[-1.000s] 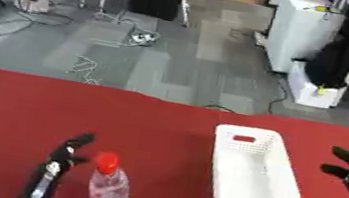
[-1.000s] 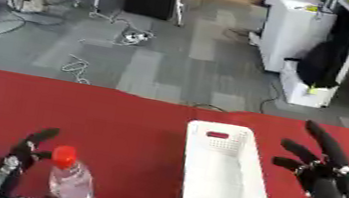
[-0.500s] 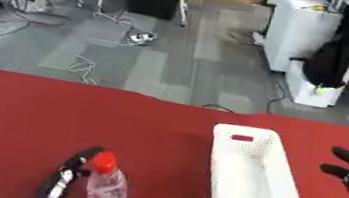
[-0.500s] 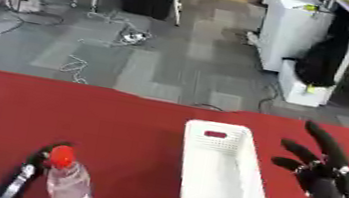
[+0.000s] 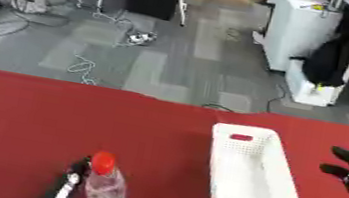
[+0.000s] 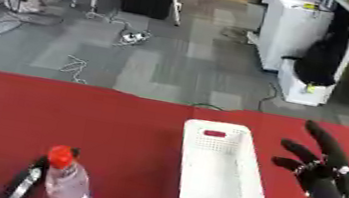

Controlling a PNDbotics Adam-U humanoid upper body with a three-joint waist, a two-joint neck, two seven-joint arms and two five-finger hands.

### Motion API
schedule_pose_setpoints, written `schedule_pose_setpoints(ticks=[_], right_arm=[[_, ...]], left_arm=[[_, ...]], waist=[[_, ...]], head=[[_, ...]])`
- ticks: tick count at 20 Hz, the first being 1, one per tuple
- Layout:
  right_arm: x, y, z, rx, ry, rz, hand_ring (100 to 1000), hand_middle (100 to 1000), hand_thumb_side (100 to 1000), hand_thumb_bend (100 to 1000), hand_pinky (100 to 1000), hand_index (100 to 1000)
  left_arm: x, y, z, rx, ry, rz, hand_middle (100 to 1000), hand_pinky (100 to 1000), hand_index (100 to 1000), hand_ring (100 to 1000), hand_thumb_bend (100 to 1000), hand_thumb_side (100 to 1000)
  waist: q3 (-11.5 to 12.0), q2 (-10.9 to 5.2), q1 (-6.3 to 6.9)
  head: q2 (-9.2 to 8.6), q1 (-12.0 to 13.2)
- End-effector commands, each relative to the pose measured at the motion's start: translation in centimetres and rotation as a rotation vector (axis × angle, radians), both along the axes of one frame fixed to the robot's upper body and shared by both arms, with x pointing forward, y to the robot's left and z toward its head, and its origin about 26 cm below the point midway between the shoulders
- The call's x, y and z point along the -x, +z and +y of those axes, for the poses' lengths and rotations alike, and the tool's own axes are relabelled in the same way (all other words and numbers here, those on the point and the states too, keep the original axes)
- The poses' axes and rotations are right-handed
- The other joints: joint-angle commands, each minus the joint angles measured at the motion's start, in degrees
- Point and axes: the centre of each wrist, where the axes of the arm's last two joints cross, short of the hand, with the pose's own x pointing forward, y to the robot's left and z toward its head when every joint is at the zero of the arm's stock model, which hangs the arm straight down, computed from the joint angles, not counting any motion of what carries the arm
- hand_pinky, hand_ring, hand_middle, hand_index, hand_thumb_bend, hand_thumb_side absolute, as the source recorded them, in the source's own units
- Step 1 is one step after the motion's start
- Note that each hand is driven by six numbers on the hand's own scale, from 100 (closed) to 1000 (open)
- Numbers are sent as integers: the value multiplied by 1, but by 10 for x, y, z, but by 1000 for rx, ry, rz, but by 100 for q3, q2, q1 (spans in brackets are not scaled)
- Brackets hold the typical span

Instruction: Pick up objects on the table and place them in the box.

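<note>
The left hand (image 5: 67,189) has its fingers wrapped around the bottle (image 5: 104,189) at the table's (image 5: 33,118) near edge, holding it upright, probably to carry it to the empty box (image 6: 220,179). The right hand (image 6: 327,190) waits beside the box, fingers spread and released.

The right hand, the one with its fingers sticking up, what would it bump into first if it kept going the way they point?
Probably nothing on the table. The right hand points its open fingers toward the far edge of the red table, beside the white box. That way looks free, though depth is unclear.
</note>
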Motion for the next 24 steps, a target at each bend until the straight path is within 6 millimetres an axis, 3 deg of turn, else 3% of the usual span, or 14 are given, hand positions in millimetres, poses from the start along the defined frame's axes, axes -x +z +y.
schedule_pose_setpoints(ticks=[1,7,19,22,24], right_arm=[[2,5,-2,5,-1,-19,859,990,681,100,761,988],[1,5,-1,6,2,-19,859,990,681,100,761,983],[1,6,0,6,11,-20,859,990,682,100,762,981],[1,6,0,5,12,-20,860,990,682,100,762,981],[1,6,0,5,12,-20,860,990,682,100,762,982]], left_arm=[[-2,8,-3,70,21,-50,811,701,847,1000,1000,534],[-1,4,-12,271,48,-74,795,673,839,996,1000,492],[-4,-2,-28,380,142,-104,641,496,739,849,1000,352],[-5,-3,-33,369,149,-108,666,514,752,862,1000,365],[-6,-4,-35,342,132,-103,719,592,794,929,1000,409]], waist=[[-4,-58,-7],[-9,-53,-14],[-31,-47,-7],[-44,-44,-2],[-55,-42,3]], head=[[-83,43],[-98,62],[-107,104],[-106,111],[-103,117]])
